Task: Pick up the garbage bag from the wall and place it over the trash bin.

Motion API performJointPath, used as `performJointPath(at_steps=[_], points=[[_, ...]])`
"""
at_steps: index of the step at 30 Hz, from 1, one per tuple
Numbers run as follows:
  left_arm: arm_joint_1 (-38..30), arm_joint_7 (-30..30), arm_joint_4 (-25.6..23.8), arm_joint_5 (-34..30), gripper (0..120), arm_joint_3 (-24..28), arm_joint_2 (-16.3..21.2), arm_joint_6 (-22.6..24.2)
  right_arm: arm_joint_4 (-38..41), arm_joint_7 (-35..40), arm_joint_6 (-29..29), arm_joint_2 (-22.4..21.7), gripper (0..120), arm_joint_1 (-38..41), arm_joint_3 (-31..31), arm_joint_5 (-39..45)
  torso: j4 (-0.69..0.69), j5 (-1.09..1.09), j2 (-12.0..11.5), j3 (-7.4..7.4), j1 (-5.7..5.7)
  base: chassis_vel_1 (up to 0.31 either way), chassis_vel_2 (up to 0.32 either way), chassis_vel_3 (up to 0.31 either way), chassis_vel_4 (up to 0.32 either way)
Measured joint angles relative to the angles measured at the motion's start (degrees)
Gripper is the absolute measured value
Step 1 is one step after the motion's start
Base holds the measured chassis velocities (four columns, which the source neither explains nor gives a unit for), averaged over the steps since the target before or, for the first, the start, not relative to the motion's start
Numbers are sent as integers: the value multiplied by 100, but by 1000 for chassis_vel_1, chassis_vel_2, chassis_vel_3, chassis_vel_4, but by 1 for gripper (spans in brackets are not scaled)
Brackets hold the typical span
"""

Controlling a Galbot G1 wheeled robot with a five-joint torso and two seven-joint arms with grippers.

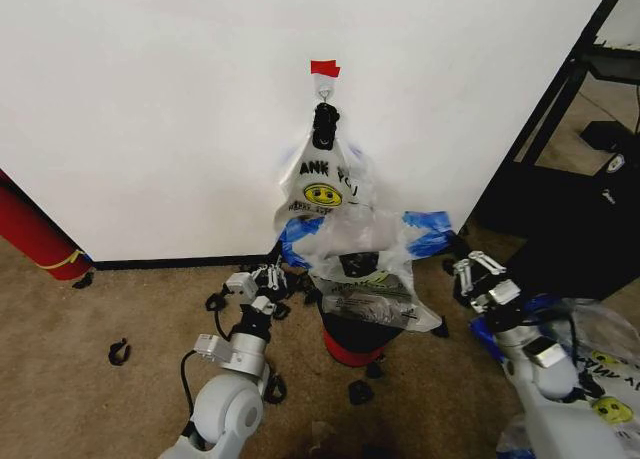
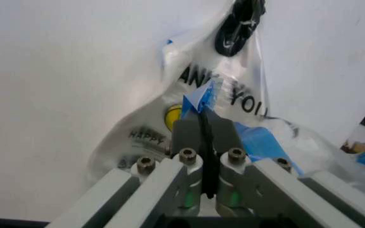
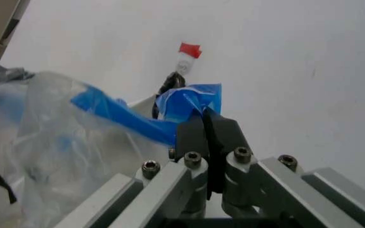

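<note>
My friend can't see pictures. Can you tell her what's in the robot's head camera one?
Both grippers, left and right, hold a garbage bag stretched by its blue edges over a black trash bin. Behind, a bunch of smiley-face bags hangs from a hook on the white wall.

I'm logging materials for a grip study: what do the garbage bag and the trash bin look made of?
The garbage bag, pinched by the left gripper and the right gripper, looks like thin translucent plastic film: crinkled, glossy, with blue-tinted edges. The trash bin beneath it is mostly covered; its dark upper part is probably metal mesh, and its red base looks smooth, material unclear.
</note>
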Motion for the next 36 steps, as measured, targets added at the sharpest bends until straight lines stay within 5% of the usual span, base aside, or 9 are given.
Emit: performJointPath(at_steps=[8,18,36], points=[[105,106,213,373,0,85,71,-221,-461,-38,2,-36,0,127,-57,-106,0,2,0,0,0,0,0,0,0],[479,295,309,855,0,425,281,-297,-1251,-1001,0,-421,0,114,-33,161,-1,2,0,-1,-1,0,0,0,0],[1221,523,344,1835,0,731,596,-644,-355,-1612,-1226,-1220,0,-638,142,1031,-1,2,0,-1,-1,0,0,0,0]])
